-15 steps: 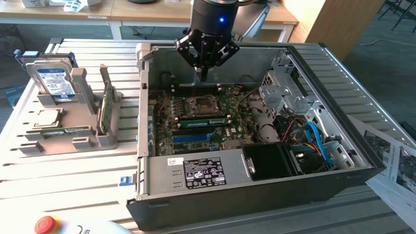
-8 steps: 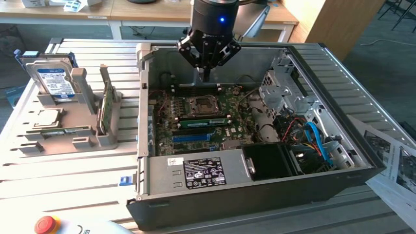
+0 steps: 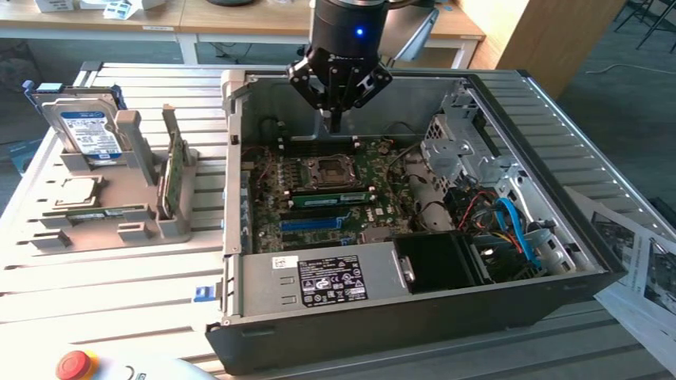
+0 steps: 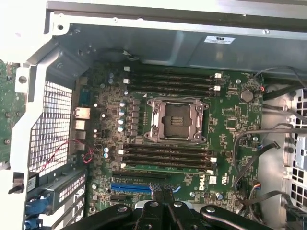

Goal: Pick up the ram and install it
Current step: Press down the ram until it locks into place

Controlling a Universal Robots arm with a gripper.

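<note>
Claw (image 3: 334, 119): pressed together, pinching nothing visible, upper centre.
Ram (image 3: 169, 170): left rack; light, stiff, fragile; grip edges.

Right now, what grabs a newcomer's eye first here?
An open black computer case with its green motherboard bared fills the middle. The black gripper hangs shut above the board, toward the case's far wall. At the exterior view's left, the thin green ram stick stands on edge in a grey plastic holder.
</note>
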